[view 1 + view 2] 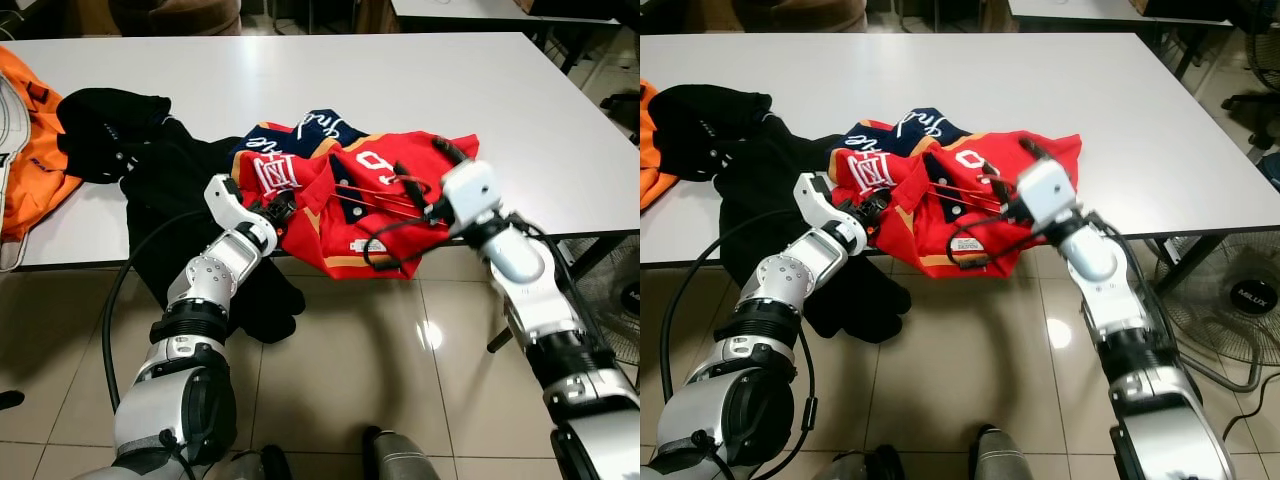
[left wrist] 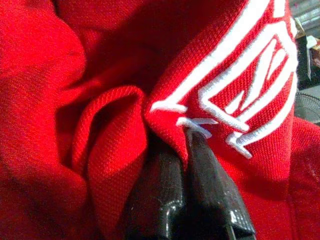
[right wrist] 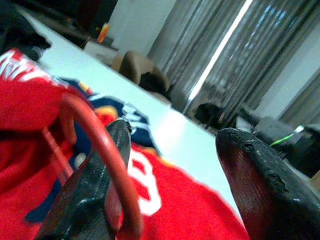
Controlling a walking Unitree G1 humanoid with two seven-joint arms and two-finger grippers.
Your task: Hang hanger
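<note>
So you've got one white table [image 1: 400, 90] with three piles of clothing on it: one red jersey [image 1: 350, 215] with navy and white lettering at the front edge, one black garment [image 1: 160, 170] spilling over the edge just to its left, and one orange piece [image 1: 35, 150] at the far left end. Your left gripper [image 1: 278, 208] is at the jersey's left side, fingers [image 2: 200, 185] pressed together and clamped on a fold of the red fabric right by the white lettering. One red hanger [image 1: 385, 195] lies across the top of the jersey, partly tucked into the cloth. Your right gripper [image 1: 425, 185] sits at the jersey's right side with its two fingers spread apart, and the hanger's red loop [image 3: 107, 155] curves right against one finger [image 3: 95, 195], nothing pinched. One fan [image 1: 1240, 295] stands on the floor under the table's right end.
</note>
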